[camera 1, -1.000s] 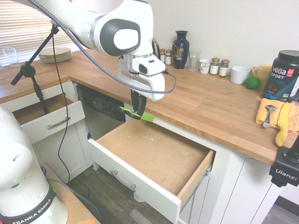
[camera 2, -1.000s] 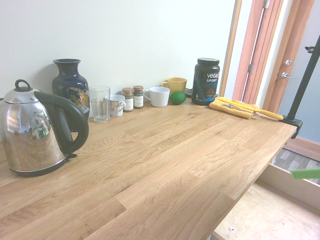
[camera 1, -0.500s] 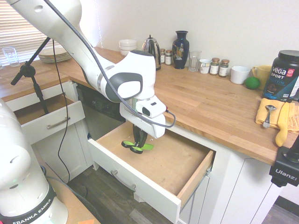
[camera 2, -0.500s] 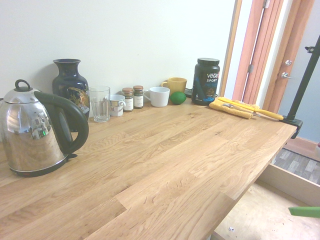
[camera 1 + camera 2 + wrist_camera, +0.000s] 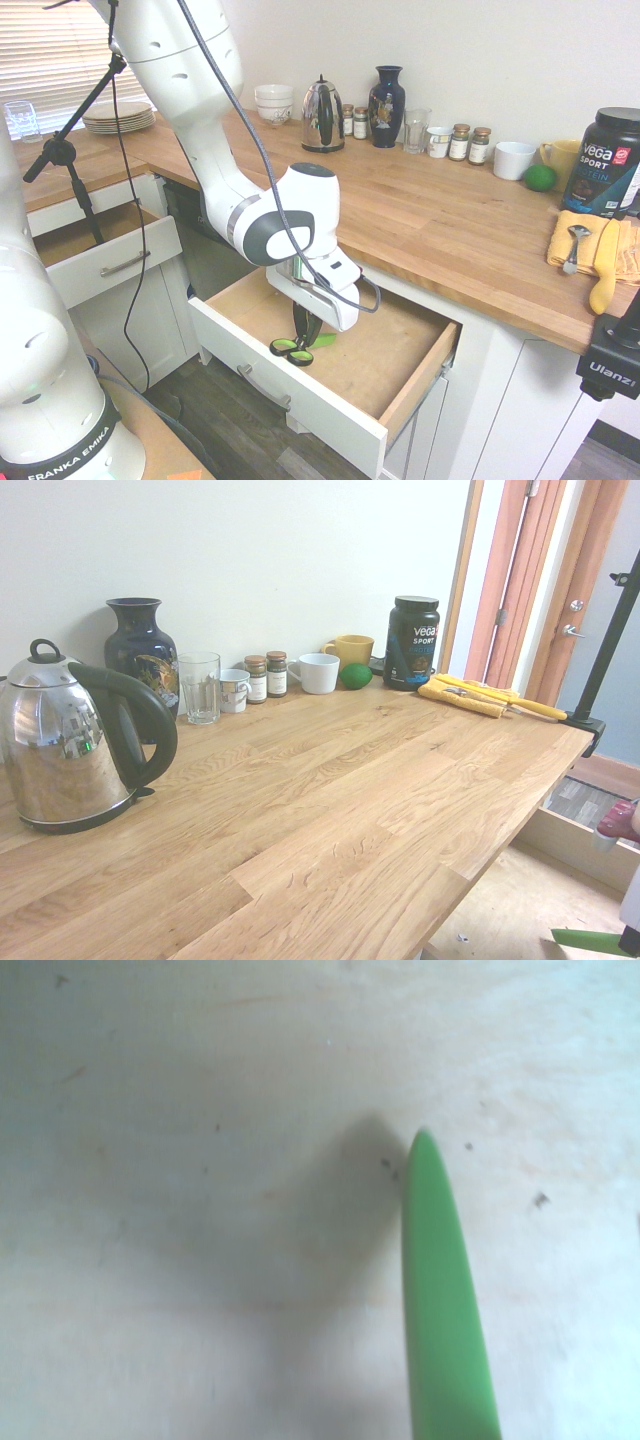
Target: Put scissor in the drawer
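Hand (image 5: 305, 335) clamps loop-handled green scissor (image 5: 296, 347) over bare-wood drawer (image 5: 375, 352).

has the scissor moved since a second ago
Yes. The scissor, held in the shut gripper, has come down from countertop height into the open drawer, now low over its wooden floor.

The scissor (image 5: 297, 347), small with lime-green and black loop handles and a green-covered blade end, hangs low inside the drawer (image 5: 405, 385), just left of frame centre, handles toward the front panel. The drawer is pulled wide open at lower centre: white front, metal bar handle, bare light-wood floor. In the wrist view the green tip (image 5: 440, 1300) hovers close over that floor.
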Motion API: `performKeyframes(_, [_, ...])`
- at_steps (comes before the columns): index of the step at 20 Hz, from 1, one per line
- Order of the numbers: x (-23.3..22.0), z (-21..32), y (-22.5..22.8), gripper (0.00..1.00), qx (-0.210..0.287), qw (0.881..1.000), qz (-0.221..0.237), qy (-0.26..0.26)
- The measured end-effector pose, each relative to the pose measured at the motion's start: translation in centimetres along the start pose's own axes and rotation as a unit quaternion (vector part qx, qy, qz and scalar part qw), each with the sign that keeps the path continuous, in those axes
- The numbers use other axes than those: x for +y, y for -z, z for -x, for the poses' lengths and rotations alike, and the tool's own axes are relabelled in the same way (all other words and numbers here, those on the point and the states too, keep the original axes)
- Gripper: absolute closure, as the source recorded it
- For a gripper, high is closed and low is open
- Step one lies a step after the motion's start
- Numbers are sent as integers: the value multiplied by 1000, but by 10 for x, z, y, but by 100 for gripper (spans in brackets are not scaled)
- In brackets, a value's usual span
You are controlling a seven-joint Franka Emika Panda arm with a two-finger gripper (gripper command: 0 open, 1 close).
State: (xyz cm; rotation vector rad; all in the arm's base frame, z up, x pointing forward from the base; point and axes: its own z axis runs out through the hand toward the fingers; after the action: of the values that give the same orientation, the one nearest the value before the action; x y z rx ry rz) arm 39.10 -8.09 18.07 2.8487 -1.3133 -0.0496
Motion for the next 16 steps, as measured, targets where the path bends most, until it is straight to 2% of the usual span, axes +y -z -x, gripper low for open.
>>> performKeyframes(9, [-6, -6, -15, 100, 2, 1000, -8, 0])
performKeyframes(10, [-6, -6, -16, 0, 2, 1000, -9, 0])
performKeyframes(16, [-8, -7, -28, 0, 2, 1000, -8, -4])
